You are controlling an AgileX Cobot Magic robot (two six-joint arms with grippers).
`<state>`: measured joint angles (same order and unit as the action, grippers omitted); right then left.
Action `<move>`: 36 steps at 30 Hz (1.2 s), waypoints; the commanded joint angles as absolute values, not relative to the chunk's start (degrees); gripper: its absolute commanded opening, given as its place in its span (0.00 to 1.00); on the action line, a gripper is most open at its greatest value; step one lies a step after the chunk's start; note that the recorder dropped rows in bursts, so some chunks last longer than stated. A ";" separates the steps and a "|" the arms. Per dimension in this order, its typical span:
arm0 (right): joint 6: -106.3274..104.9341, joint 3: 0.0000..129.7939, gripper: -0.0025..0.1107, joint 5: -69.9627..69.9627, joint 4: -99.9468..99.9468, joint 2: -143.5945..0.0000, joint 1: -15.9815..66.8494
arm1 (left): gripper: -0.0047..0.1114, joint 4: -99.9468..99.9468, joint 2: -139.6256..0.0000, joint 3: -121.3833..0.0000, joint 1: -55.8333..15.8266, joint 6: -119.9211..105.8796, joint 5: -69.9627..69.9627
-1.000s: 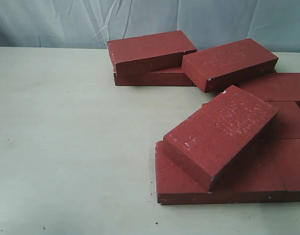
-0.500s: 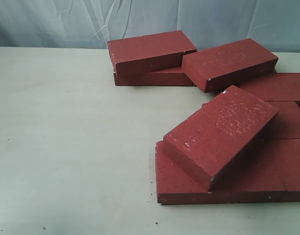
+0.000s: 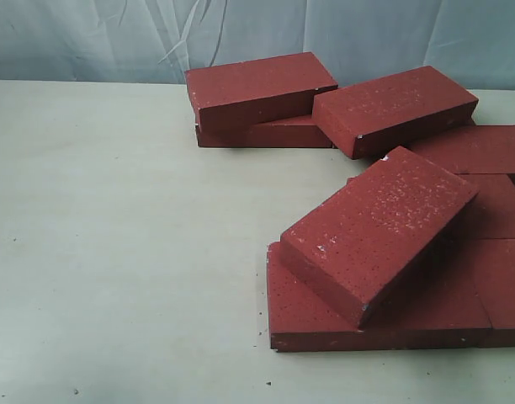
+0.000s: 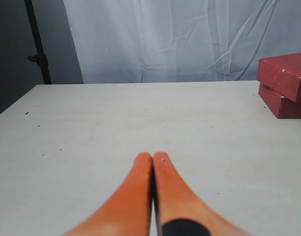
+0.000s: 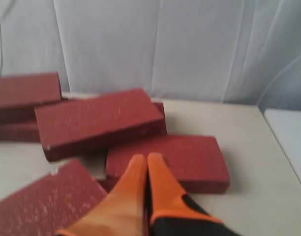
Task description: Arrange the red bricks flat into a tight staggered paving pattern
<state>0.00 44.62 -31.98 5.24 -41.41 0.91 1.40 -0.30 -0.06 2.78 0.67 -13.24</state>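
The desk [image 3: 114, 252] is pale and broad, and its right side runs out of the exterior view. Behind it hangs a creased curtain [image 3: 342, 34].

The bricks [image 3: 459, 286] lie on the desk in a loose heap, not paved. Several lie flat and are cut off by the picture's edge, so their number cannot be told. Their joints are partly hidden under a speckled brick [image 3: 379, 227] that rests tilted across them. Further back is a stack [image 3: 257, 105] of two, the upper one covering most of the lower. Beside it a leaning brick [image 3: 394, 108] sits propped up, and what is under it is hidden.

Each pincer shows only in its own wrist view. The left pincer [image 4: 152, 158] has its orange fingers pressed together with nothing between them, over bare desk. The stack stands well ahead of it and off to one side, cropped by the frame.

The right pincer [image 5: 147, 158] appears in a blurred picture, fingers together and empty. A flat brick [image 5: 190, 160] lies just ahead of its tips; they do not touch it. The leaning brick lies beyond that, and the stack is further ahead and cut off. The speckled brick is close beside the pincer, partly hidden behind a finger.

A thin dark stand [image 4: 38, 44] rises far ahead of the left pincer, past the desk's corner.
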 commanded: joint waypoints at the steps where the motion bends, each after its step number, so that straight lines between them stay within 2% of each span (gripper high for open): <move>1: -7.68 48.32 0.02 -41.37 3.35 -49.93 0.67 | 0.04 1.53 0.00 0.00 2.78 0.99 -12.87; 9: -17.97 54.01 0.02 -47.71 -9.63 -66.19 0.67 | 0.04 1.53 0.00 0.00 2.78 0.99 -12.87; 21: -16.95 59.18 0.02 -43.52 1.00 -85.99 0.67 | 0.04 1.53 0.00 0.00 2.78 0.99 -12.87; 36: -19.88 59.18 0.02 -39.16 0.92 -95.05 0.77 | 0.04 1.53 0.00 0.00 2.78 0.99 -12.87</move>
